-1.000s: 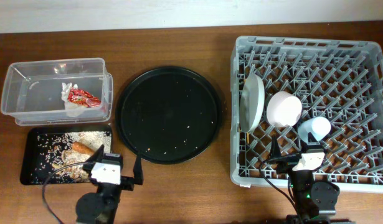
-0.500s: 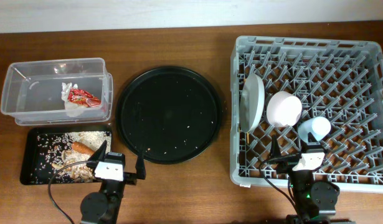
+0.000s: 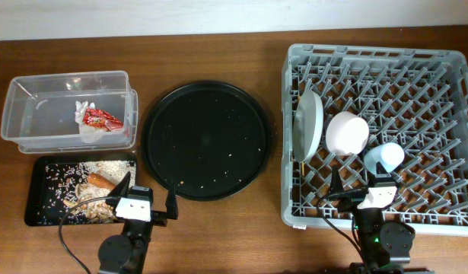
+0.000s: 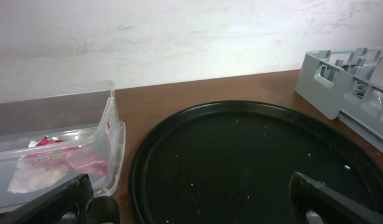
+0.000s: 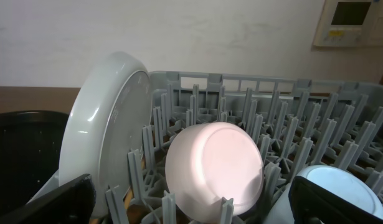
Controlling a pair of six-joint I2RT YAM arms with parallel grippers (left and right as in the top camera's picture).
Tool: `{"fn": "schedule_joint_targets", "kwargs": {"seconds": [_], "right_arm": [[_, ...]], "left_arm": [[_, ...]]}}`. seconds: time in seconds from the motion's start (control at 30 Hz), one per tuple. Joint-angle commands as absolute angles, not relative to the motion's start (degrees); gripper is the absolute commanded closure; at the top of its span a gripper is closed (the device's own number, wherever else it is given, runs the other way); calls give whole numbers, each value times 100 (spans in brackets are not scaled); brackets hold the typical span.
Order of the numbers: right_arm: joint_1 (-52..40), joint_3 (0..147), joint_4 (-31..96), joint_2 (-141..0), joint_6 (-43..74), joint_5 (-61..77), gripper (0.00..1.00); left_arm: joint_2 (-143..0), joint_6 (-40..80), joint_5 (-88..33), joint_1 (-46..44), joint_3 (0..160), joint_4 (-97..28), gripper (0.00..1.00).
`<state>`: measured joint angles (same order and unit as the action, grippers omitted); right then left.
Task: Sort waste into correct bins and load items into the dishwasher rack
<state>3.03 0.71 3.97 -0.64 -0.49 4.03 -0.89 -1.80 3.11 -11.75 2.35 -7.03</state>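
The clear tub (image 3: 36, 84) at the left holds the white tissue (image 3: 87, 131) and the red wrapper (image 3: 102, 118). The flat black tray (image 3: 30, 194) in front of it holds rice scraps (image 3: 66, 183) and the carrot stick (image 3: 102, 181). The grey rack (image 3: 370, 52) holds the wide bowl (image 3: 310, 122) on edge, the small bowl (image 3: 346, 133) and the blue cup (image 3: 383, 157). A thin wooden strip (image 3: 300, 166) shows under the wide bowl. My left gripper (image 3: 148, 196) is open and empty by the flat tray's right end. My right gripper (image 3: 363, 186) is open and empty at the rack's front edge.
The big round black tray (image 3: 207, 137) lies between the tub and the rack, with a few crumbs on it. The left wrist view shows it (image 4: 241, 162) straight ahead. The right wrist view faces the small bowl (image 5: 216, 165) and wide bowl (image 5: 104, 137).
My left gripper shifted slightly to the right a second ago and has held still since. The right arm has not moved.
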Motion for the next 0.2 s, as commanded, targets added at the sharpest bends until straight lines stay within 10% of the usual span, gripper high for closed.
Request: {"fn": "schedule_joint_targets", "kwargs": {"seconds": [0.0,0.17], "right_arm": [[340,32,401,-32,-84,432,2],[340,32,403,-32,-84,432,2]], "left_arm": [[-47,-266,233,-1155,158,-670,0],[-47,-266,233,-1155,158,-668,1]]}}
